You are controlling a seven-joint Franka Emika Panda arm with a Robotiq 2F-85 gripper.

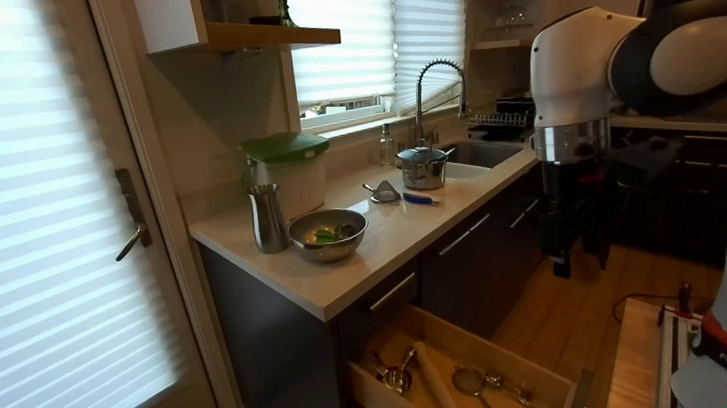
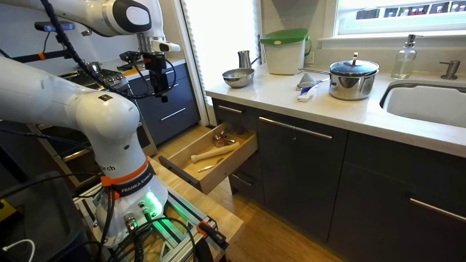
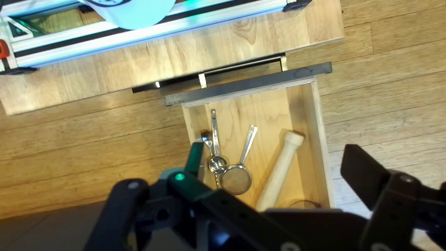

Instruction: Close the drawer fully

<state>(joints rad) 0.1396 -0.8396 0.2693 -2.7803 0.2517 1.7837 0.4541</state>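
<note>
Drawer (image 3: 268, 137) (just one) stands open, holding one wooden rod (image 3: 282, 166).

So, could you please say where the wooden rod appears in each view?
In an exterior view: wooden rod, bottom, right of centre.
In an exterior view: wooden rod, just below-left of centre.
Wrist view: wooden rod, lower half, right of centre.
Shared landmark: the open drawer around it.
</note>
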